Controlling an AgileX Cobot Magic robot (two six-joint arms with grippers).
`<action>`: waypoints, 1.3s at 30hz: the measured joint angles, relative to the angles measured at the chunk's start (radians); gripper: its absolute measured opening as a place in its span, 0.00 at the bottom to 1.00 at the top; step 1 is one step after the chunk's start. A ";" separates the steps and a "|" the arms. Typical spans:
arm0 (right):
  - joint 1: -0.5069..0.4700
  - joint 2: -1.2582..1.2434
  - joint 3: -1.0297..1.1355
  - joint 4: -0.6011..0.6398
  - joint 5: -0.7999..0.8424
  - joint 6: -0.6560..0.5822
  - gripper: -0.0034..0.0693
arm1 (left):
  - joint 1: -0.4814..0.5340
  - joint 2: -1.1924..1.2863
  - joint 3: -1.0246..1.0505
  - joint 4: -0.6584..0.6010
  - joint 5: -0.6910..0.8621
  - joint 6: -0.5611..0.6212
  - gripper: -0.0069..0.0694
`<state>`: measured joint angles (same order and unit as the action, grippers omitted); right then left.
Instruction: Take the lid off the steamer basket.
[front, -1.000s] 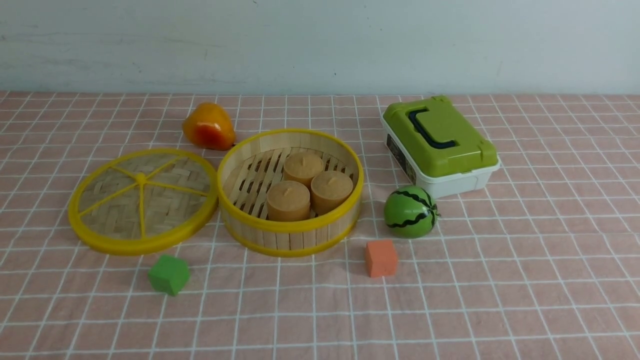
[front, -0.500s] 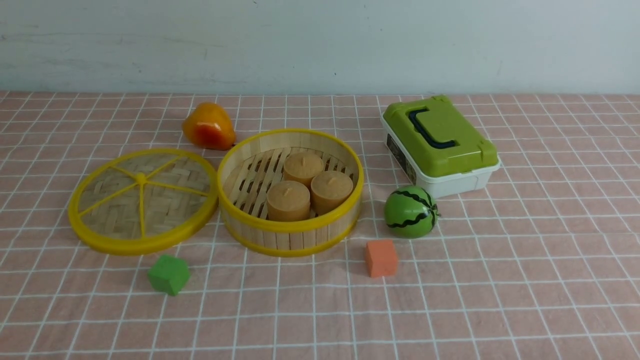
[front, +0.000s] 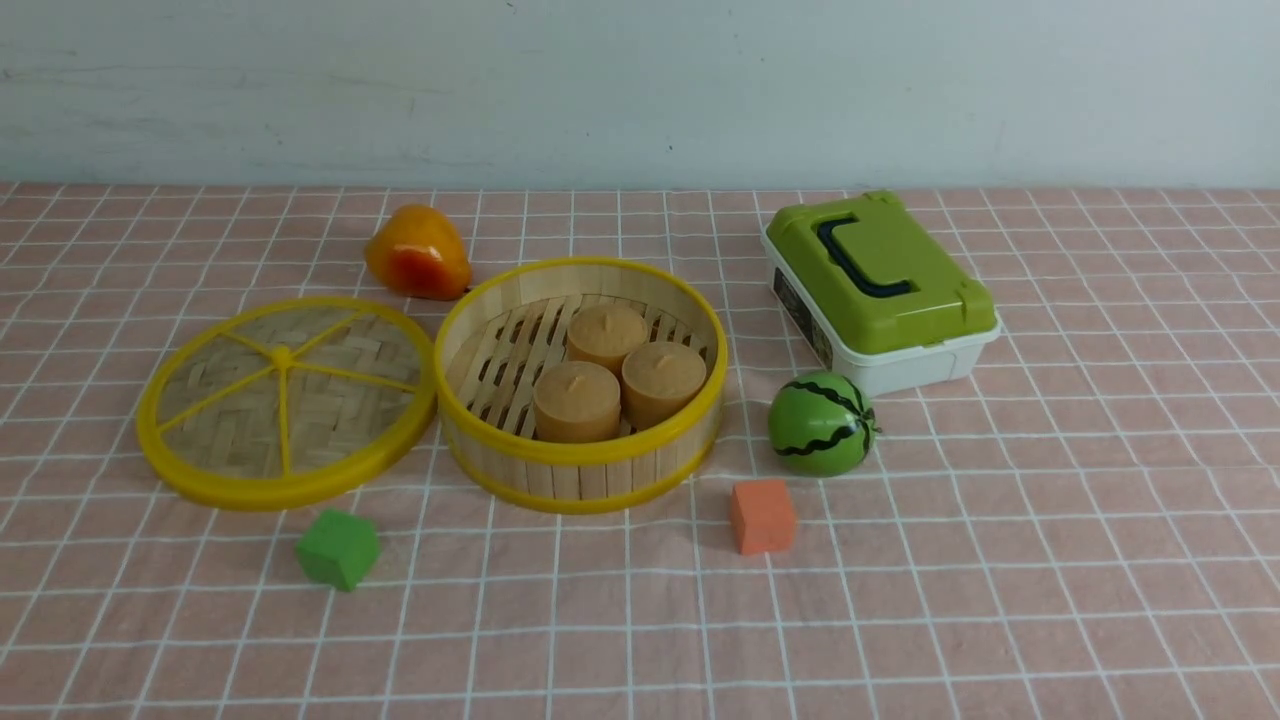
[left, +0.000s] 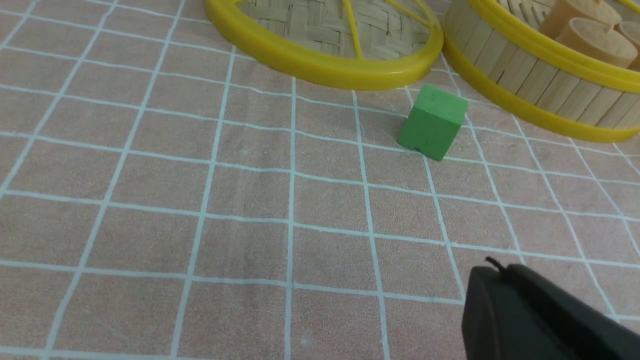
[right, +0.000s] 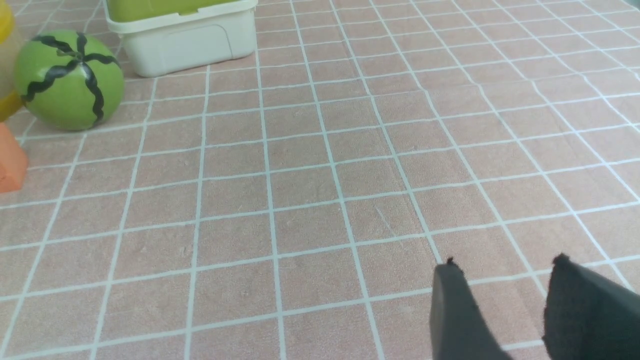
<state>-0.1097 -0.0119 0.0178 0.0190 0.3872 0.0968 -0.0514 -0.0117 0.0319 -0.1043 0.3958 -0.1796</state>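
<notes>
Front view: pink checked tablecloth (front: 1000, 560), pale wall (front: 640, 90); left gripper (left: 492, 272) closed, right gripper (right: 505, 265) parted, both empty.

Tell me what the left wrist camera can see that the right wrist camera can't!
Only the left wrist view shows the lid lying flat on the cloth, the steamer basket with tan cakes inside, the green cube, and the left gripper shut. Only the right wrist view shows the toy watermelon, the white box, the orange cube, and the right gripper with its fingers apart. Both show the pink checked tablecloth.
</notes>
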 joint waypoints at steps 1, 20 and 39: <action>0.000 0.000 0.000 0.000 0.000 0.000 0.38 | 0.000 0.000 0.000 0.000 0.000 0.000 0.07; 0.000 0.000 0.000 0.000 0.000 0.000 0.38 | 0.000 0.000 0.000 0.000 0.000 0.000 0.08; 0.000 0.000 0.000 0.000 0.000 0.000 0.38 | 0.000 0.000 0.000 0.000 0.000 0.000 0.10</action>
<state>-0.1097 -0.0119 0.0178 0.0190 0.3872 0.0968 -0.0514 -0.0117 0.0319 -0.1043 0.3958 -0.1796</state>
